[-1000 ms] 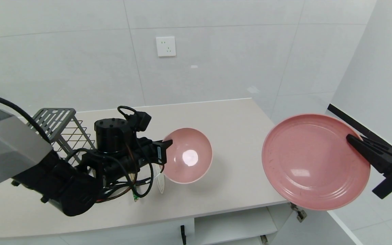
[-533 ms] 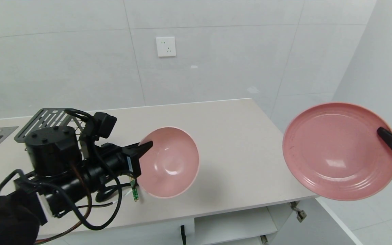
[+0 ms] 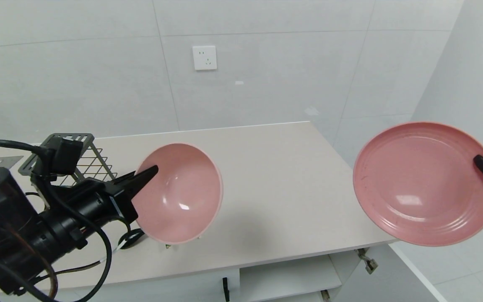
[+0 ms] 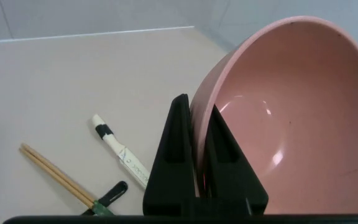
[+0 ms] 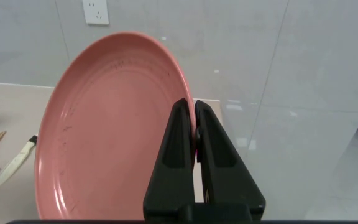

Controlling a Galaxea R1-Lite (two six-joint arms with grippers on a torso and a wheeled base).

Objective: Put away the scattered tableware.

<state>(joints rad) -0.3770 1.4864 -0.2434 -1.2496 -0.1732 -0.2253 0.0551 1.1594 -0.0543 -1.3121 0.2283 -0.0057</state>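
A: Left gripper [image 3: 152, 170]?
B: Clamped on the rim of a glossy pink bowl [image 3: 178, 193], tilted on edge above the left of the counter [image 3: 275, 167].
A: Right gripper [image 3: 478, 161]?
B: Pinching the rim of a ringed pink plate [image 3: 417, 180], raised and tilted at the counter's right end.
A: On the counter by the bowl?
B: Wooden chopsticks [image 4: 55, 174] beside a white-bladed knife [image 4: 120, 163]; faint print on the blade, too small to read.

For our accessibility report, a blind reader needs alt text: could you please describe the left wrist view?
The left gripper is shut on the rim of a tilted pink bowl, held above a beige counter. On the counter lie wooden chopsticks and a white utensil with a black band.
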